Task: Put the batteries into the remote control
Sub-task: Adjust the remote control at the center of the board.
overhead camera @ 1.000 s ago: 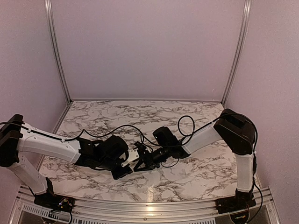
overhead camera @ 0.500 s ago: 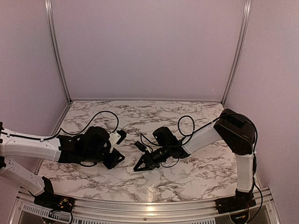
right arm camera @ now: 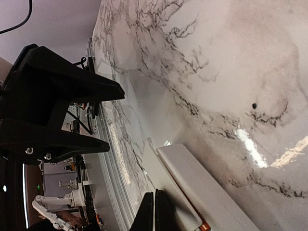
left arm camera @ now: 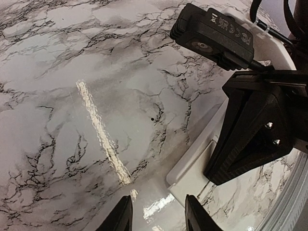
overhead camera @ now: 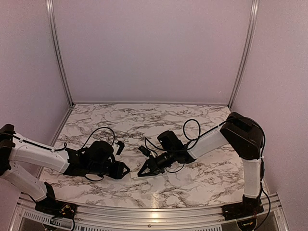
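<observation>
Soft, even overhead light with a pink cast, rather dim, white glare streaks on the glossy marble desk (left arm camera: 57, 96), faint diffuse shadows, wrist views bent at the edges, nearest dark parts slightly blurred

Closed right pincer (right arm camera: 154, 196) at white remote control (right arm camera: 202, 187) edge

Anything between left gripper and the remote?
Only bare marble tabletop between the left gripper and the slim white rectangular plastic remote control; left wrist view shows it.
</observation>
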Robot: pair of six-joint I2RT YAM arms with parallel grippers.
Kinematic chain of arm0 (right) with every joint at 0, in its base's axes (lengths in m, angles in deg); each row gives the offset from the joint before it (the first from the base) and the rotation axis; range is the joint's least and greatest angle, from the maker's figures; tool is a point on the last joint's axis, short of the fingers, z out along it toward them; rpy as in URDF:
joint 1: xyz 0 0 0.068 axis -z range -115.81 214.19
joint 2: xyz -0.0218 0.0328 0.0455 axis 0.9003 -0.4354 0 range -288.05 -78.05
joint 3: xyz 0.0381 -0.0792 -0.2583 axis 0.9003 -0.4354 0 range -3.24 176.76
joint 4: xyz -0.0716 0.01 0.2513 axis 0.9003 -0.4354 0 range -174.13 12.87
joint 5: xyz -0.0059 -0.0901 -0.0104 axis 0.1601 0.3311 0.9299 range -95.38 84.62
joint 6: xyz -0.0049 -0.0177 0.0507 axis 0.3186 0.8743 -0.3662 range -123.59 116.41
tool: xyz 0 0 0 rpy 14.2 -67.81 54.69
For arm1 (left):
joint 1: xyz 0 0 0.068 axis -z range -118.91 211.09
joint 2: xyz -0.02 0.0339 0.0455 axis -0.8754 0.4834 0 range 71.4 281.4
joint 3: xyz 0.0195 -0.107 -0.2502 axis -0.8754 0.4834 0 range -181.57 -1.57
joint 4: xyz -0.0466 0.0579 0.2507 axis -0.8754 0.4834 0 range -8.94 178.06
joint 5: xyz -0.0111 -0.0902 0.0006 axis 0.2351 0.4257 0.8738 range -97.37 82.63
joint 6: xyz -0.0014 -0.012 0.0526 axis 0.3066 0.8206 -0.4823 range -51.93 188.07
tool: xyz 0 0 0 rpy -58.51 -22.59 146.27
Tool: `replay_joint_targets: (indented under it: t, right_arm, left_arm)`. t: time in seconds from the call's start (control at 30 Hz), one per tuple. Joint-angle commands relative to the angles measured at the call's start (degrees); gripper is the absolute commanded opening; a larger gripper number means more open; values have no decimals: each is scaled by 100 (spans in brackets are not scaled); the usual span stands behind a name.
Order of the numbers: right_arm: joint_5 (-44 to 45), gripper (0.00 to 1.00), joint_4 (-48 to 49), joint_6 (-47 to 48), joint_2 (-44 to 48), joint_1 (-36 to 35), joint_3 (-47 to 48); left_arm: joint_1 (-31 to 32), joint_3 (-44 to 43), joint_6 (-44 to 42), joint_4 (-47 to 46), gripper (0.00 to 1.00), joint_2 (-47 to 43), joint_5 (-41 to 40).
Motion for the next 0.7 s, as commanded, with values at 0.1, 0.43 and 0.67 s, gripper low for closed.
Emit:
replay_joint_targets:
  t: [0.1, 0.43, 0.67]
  right_arm:
    - [134, 2, -50, 17, -6, -49, -81]
    - [106, 1, 34, -23, 39, -45, -97]
    - [89, 2, 67, -55, 74, -49, -107]
  left_arm:
    - [-99, -331, 238, -497, 38, 501, 204]
    - [-199, -829, -20, -435, 30, 1067, 473]
    - [-193, -1045, -207, -253, 27, 1418, 631]
